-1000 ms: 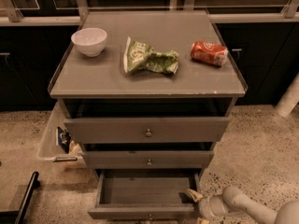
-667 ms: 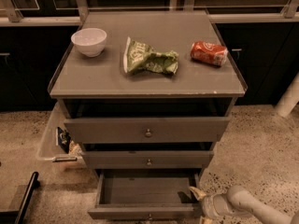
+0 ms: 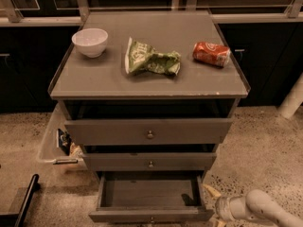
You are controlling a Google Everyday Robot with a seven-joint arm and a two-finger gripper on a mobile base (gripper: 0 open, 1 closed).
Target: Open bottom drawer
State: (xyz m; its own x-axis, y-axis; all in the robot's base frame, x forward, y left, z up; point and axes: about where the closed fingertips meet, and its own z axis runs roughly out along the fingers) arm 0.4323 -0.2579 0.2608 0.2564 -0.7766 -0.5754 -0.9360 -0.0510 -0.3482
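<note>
Bottom drawer [image 3: 142, 215] pulled out at foot of table [image 3: 94, 79], dark interior exposed, brass knob at front centre. End effector [image 3: 214, 206] low at right, just beside drawer's right front corner; tips appear spread apart, gripping nothing. On table top: white bowl [image 3: 90, 41], crumpled green bag [image 3: 151, 59], red can [image 3: 211, 54] on its side.

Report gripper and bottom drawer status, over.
Gripper open, low beside the drawer's right front corner. Slim grey wooden bottom drawer with small brass knob stands pulled out. Nothing seen in its path.
</note>
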